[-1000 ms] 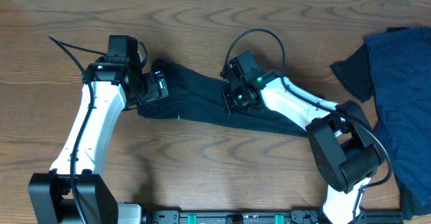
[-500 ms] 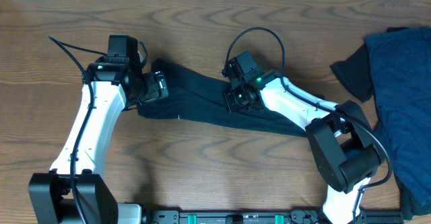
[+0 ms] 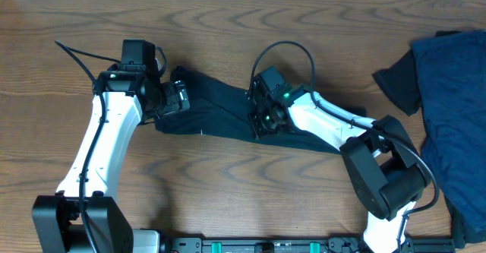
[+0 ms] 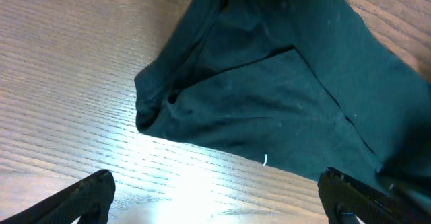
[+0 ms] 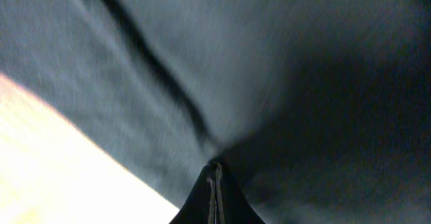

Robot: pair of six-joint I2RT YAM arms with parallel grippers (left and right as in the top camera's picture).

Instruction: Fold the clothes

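A very dark T-shirt (image 3: 220,112) lies bunched in a long strip across the middle of the wooden table. My left gripper (image 3: 181,99) hovers at the strip's left end, open wide. In the left wrist view its fingertips (image 4: 94,187) stand over bare wood, the left gripper (image 4: 215,183) holds nothing, and the T-shirt's (image 4: 269,96) folded end lies just ahead. My right gripper (image 3: 262,118) is at the middle of the strip, shut on the fabric. In the right wrist view the T-shirt (image 5: 202,62) fills most of the frame and creases run into the closed right gripper (image 5: 213,167).
A pile of blue clothes (image 3: 456,109) covers the table's right side, with a darker flap (image 3: 399,82) sticking out toward the middle. Bare table (image 3: 228,192) lies in front of the T-shirt. Both arms' bases stand at the front edge.
My right gripper has shifted a little toward the front, keeping hold of the fabric. The left arm has not moved.
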